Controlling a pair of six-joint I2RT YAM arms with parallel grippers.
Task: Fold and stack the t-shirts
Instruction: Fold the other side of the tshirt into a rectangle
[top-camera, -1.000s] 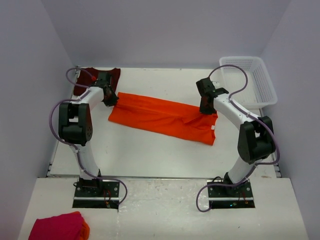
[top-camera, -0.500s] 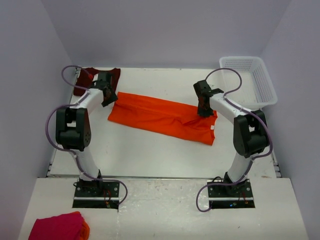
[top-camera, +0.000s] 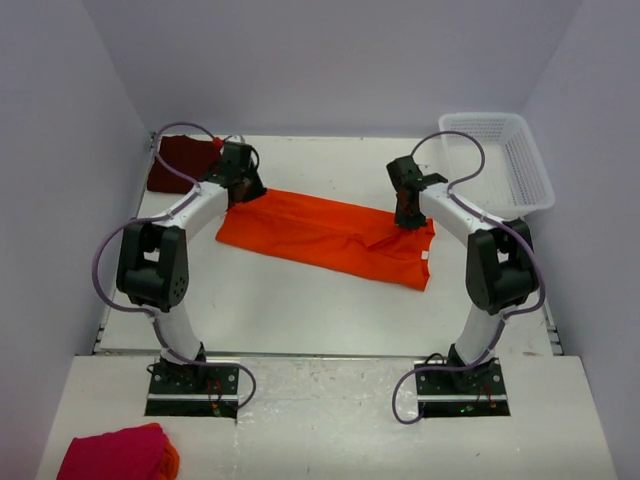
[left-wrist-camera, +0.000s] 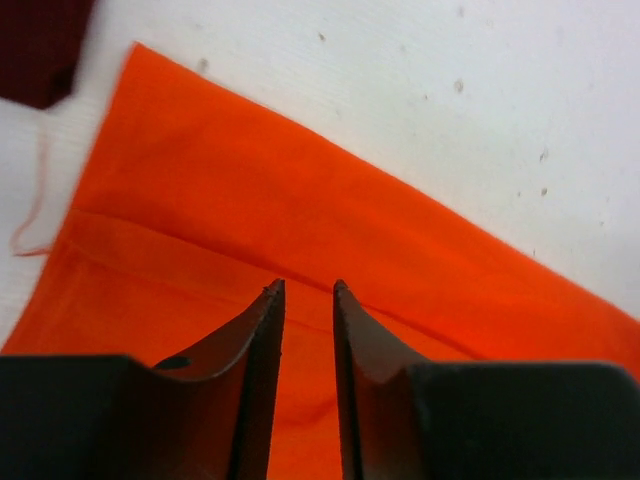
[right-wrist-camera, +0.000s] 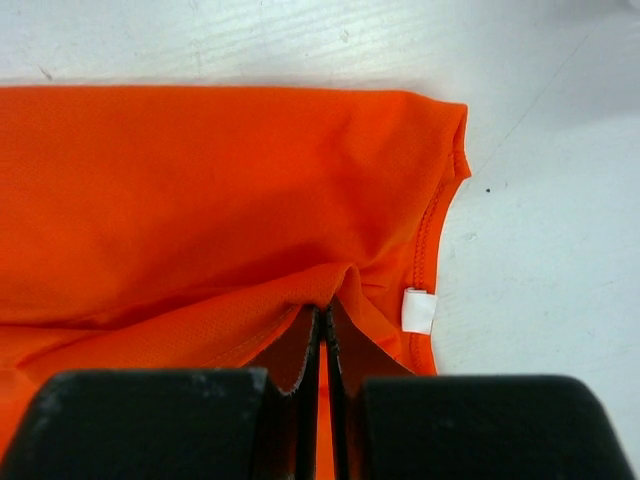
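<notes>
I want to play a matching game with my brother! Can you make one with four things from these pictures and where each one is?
Things:
1. orange shirt
2. maroon shirt
3. basket
4. pink bundle

Places, seen from the top camera:
A. far right corner
B. near left corner
C. in the middle, spread out flat
D. far left corner

Pairs: 1-C, 2-D, 3-A, 4-B
</notes>
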